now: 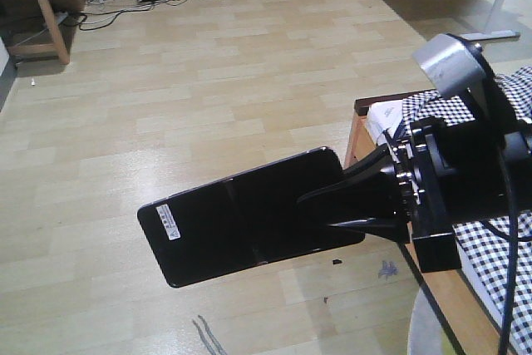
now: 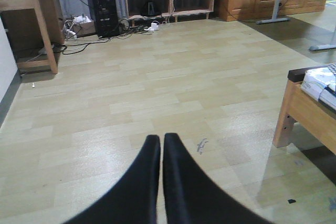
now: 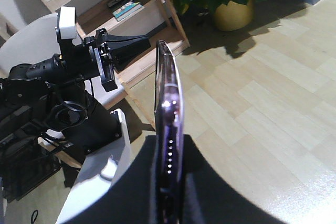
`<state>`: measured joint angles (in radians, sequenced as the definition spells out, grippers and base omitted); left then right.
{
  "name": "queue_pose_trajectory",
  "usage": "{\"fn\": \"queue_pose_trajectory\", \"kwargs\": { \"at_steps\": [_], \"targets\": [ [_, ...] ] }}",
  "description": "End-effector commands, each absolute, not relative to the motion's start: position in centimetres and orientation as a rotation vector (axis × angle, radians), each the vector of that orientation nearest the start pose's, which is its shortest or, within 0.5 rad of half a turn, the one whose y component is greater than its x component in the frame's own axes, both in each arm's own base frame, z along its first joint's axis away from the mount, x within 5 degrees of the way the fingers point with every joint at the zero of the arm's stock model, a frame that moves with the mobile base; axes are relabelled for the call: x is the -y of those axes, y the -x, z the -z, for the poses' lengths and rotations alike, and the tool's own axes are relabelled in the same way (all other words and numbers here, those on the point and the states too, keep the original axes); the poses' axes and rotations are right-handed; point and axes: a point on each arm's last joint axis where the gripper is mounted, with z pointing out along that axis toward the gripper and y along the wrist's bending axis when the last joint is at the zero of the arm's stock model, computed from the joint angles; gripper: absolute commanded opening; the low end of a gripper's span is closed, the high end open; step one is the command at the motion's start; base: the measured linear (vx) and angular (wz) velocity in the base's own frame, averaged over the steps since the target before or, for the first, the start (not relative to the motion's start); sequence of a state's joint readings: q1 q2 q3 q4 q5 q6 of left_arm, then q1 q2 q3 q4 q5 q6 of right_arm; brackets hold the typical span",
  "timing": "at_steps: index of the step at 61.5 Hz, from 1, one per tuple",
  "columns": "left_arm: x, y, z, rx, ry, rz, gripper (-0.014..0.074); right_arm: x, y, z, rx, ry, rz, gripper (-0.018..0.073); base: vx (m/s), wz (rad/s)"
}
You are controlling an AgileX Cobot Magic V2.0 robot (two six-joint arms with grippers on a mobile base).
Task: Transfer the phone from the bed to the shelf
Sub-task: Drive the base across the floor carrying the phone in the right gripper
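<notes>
Right gripper (image 1: 324, 212) is clamping the phone (image 1: 233, 220) by one end, long axis nearly level, sticker (image 1: 169, 223) end pointing outward over the floor (image 1: 208, 81); left gripper (image 2: 161, 139) is resting closed, empty.

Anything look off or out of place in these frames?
Nothing looks spilled or broken. The odd bit: the right claw pinches the phone by one end only, so most of it sticks out over bare floor. A small dark speck lies on the floor.
</notes>
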<state>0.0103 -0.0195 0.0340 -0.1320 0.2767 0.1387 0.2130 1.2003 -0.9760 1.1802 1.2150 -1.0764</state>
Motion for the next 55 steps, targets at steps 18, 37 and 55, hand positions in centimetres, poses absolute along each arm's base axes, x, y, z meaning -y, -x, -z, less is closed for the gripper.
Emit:
{"fn": "queue_pose_trajectory", "kwargs": {
  "at_steps": [18, 37, 55],
  "targets": [
    [0.22, -5.53, -18.39, -1.697, -0.014, 0.020, 0.0001, -12.43, -17.91, -37.04, -1.857, 1.041, -1.311, -0.0001, 0.00, 0.03],
    [0.22, -5.53, -18.39, -1.697, -0.014, 0.020, 0.0001, -12.43, -17.91, -37.04, -1.857, 1.041, -1.311, -0.0001, 0.01, 0.02],
    [0.22, -5.53, -18.39, -1.697, -0.014, 0.020, 0.0001, -12.43, -17.91, -37.04, -1.857, 1.041, -1.311, -0.0001, 0.01, 0.01]
  ]
}}
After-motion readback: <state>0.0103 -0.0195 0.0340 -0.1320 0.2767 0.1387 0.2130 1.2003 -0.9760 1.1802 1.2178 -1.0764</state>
